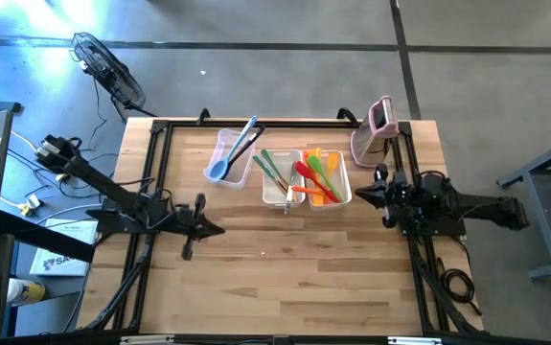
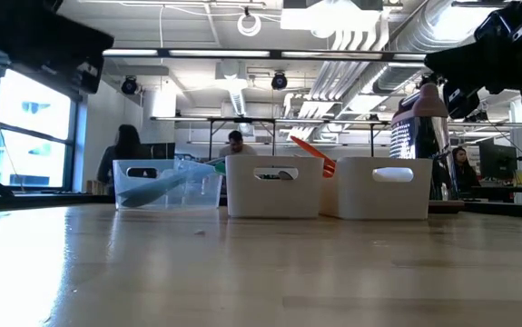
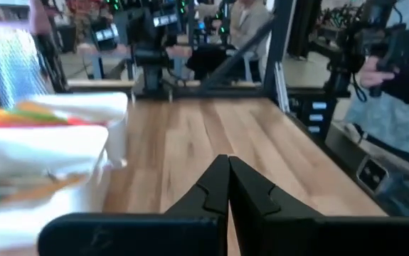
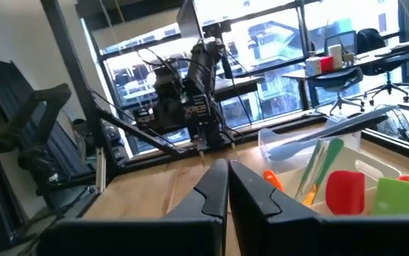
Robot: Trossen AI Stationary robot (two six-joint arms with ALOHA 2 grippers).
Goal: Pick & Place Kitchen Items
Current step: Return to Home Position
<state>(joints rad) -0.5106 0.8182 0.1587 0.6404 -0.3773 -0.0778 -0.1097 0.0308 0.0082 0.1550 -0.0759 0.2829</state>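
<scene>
One clear and two white tubs stand at the table's far middle. The left tub point(image 1: 225, 158) holds a blue spoon point(image 1: 234, 151) that leans on its rim. The middle tub point(image 1: 277, 179) holds green and orange utensils point(image 1: 273, 171). The right tub point(image 1: 325, 177) holds red, green, orange and yellow utensils point(image 1: 316, 177). My left gripper point(image 1: 219, 228) is shut and empty over the table's left middle. My right gripper point(image 1: 355, 195) is shut and empty just right of the right tub. Both shut fingertip pairs show in the wrist views point(image 3: 228, 165) point(image 4: 227, 168).
A pink-and-white upright gadget point(image 1: 375, 129) stands at the far right corner, behind my right arm. Bare wood lies across the near half of the table point(image 1: 285, 287). People sit in the room beyond the table point(image 2: 126, 150).
</scene>
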